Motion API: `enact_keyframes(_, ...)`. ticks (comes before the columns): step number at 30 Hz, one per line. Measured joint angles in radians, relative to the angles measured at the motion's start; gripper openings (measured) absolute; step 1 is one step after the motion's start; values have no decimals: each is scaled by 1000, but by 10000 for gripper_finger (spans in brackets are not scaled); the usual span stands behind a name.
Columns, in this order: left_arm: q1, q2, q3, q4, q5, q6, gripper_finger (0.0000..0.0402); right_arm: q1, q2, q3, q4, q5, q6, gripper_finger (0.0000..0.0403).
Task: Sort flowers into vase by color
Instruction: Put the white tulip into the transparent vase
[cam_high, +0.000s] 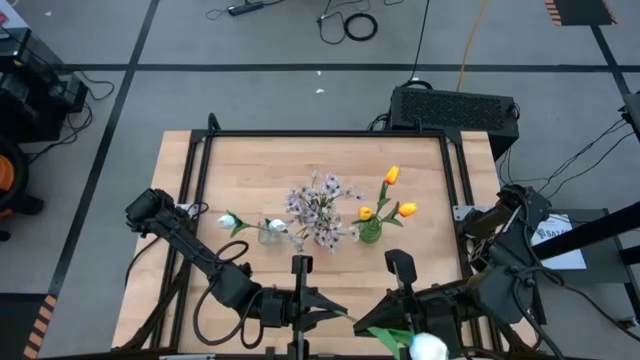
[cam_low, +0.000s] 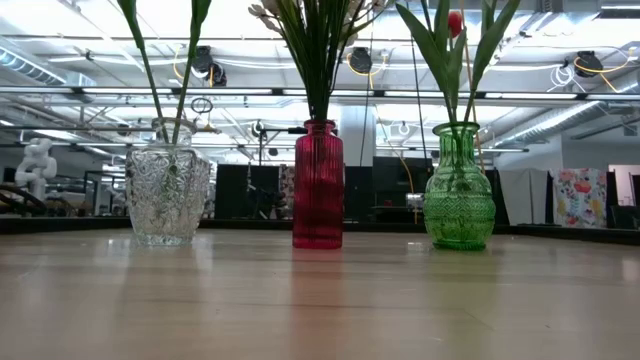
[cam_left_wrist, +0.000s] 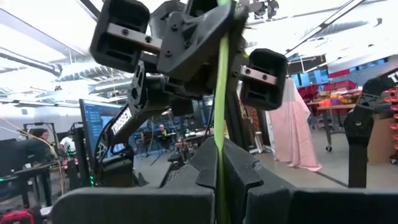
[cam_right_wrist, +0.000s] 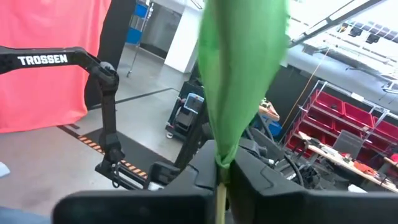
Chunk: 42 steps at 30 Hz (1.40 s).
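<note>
I hold one artificial white tulip on a long green stem (cam_high: 392, 334) at the near edge of the pale wooden table (cam_high: 420, 170), in front of the row of vases. Seen from above, its long axis runs nearly along that edge. The white bloom (cam_high: 428, 347) points out to my right side and the bare stem end points toward my left, slanting a little toward the vases. A broad green leaf (cam_right_wrist: 239, 74) spreads from the stem just by the bloom.

My left gripper (cam_high: 326, 309) is clenched on the thin stem, which runs straight up between its two dark fingers (cam_left_wrist: 239, 174) in the left wrist view. My right gripper (cam_high: 388, 322) sits just beside it, farther along toward the bloom. Its fingers (cam_right_wrist: 255, 171) are drawn in against the stem just below the leaf, so both of my hands grasp the same flower. The two grippers face each other closely, but I cannot tell whether they touch.

Behind them, well apart from my hands, three vases stand upright in a line. The clear cut-glass vase (cam_low: 165, 195) on the left holds two white tulips (cam_high: 230, 220). The ribbed red glass vase (cam_low: 318, 185) in the middle holds sprays of small pale blossoms (cam_high: 320, 205). The green patterned glass vase (cam_low: 459, 190) on the right holds orange-yellow tulips (cam_high: 392, 176).
</note>
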Motion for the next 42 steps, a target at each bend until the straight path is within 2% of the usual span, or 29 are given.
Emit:
enact_keyframes(4,-1,0,0,-15,-9,0,9,0,0,0,-1,12,12,11)
enact_keyframes(7,-5,-1,1,-86,-30,-4,36,0,-1,0,-15,66,30,10)
enact_keyframes(11,-45,-27,0,-224,-255,-47,117,0,-18,-2,-62,99,71,4)
enact_keyframes(14,-84,-50,0,-252,-456,-53,180,0,-39,-2,-129,106,145,4)
enact_keyframes(16,-103,-54,0,-253,-503,-53,214,-1,-46,-1,-202,107,229,4)
enact_keyframes(20,-145,-62,0,-259,-506,-66,253,-21,-47,-1,-380,106,461,3)
enact_keyframes(24,-142,-68,2,-294,-508,-136,262,-36,-34,-1,-547,104,664,3)
enact_keyframes(29,-101,-65,2,-509,-455,-370,263,-38,-4,-1,-683,103,843,6)
enact_keyframes(34,-17,-41,1,-664,-345,-586,263,-45,36,-1,-690,99,902,7)
enact_keyframes(42,41,10,0,-617,-176,-597,263,-51,86,-1,-694,56,945,8)
